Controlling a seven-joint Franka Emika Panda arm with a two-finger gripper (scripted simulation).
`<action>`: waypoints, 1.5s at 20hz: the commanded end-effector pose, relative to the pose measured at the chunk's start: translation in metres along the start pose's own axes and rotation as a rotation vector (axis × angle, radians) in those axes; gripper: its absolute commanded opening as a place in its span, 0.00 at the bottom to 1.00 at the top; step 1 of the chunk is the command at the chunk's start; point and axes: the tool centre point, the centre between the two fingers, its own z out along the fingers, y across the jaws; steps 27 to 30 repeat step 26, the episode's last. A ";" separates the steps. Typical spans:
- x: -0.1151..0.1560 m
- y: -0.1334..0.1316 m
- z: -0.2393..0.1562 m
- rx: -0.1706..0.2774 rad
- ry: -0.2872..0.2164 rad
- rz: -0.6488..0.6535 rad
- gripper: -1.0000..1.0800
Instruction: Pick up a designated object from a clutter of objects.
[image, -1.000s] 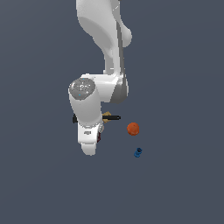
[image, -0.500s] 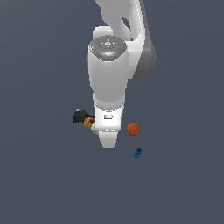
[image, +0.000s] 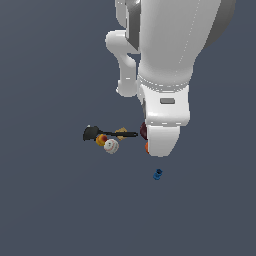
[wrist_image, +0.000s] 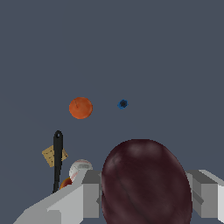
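Observation:
In the wrist view the dark maroon lump (wrist_image: 146, 183) fills the space between my gripper (wrist_image: 146, 194) fingers (wrist_image: 89, 194), which are shut on it, and it hangs well above the floor. In the exterior view only a sliver of the lump (image: 143, 131) shows beside the white hand (image: 164, 137); the fingertips are hidden there. The rest of the clutter lies below: black long-handled utensil (image: 107, 133), white ball (image: 111, 146), yellow-red piece (image: 101, 139) and tan piece (image: 120, 133).
The orange ball (wrist_image: 80, 107) and the small blue piece (wrist_image: 122, 103) lie apart from the group on the dark floor. In the exterior view the hand covers most of the orange ball (image: 147, 147); the blue piece (image: 158, 174) sits below it.
The arm has swung toward the exterior view's right and come much closer to the camera. The maroon lump now shows at the hand.

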 end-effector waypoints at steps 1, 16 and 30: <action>0.015 0.003 -0.023 0.000 0.000 0.001 0.00; 0.068 0.017 -0.101 0.001 0.002 0.001 0.00; 0.076 0.020 -0.112 0.001 0.002 0.001 0.00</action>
